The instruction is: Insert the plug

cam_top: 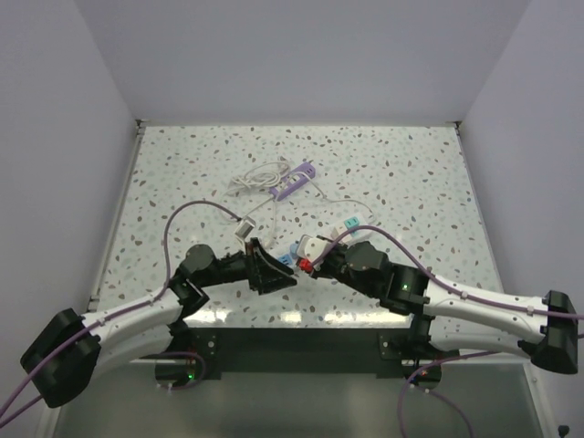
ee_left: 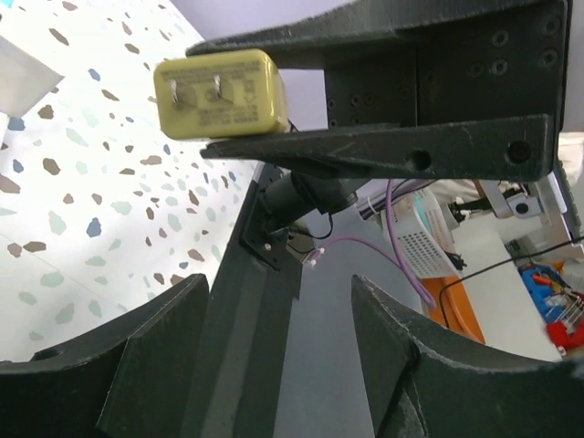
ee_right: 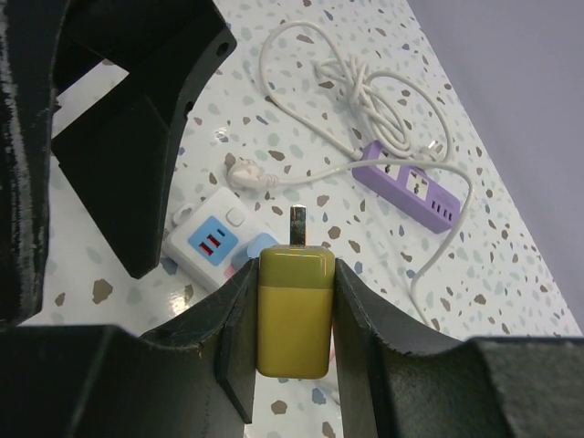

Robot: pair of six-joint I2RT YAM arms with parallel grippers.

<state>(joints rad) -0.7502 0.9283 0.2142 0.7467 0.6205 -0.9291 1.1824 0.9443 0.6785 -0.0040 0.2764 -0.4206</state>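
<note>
The right gripper [ee_right: 294,274] is clenched on the yellow plug [ee_right: 294,319], its 2 fingers pressed flat against the plug's 2 sides. The plug's prongs [ee_right: 297,226] stick out past the fingertips toward 12 o'clock, bare and not in any socket. In the left wrist view the same plug sits at 11 o'clock, its face and both prongs turned to the camera, pinched between the right gripper's fingers above and below it.

The left gripper [ee_left: 278,287] is released, its fingers spread wide with nothing between them. In the right wrist view it fills the 10 o'clock corner, just beside the plug.

At 10 o'clock from the plug a white socket block [ee_right: 214,242] with a blue face lies on the speckled table [ee_right: 511,274], partly hidden behind one finger of the right gripper. Whether the plug touches it I cannot tell. At 1 o'clock, well apart, lies a purple power strip [ee_right: 411,187]. A white cable [ee_right: 365,100] lies in a loose coil at 12 o'clock beyond it, and one strand runs down to a small white connector [ee_right: 246,172] just past the block.
</note>
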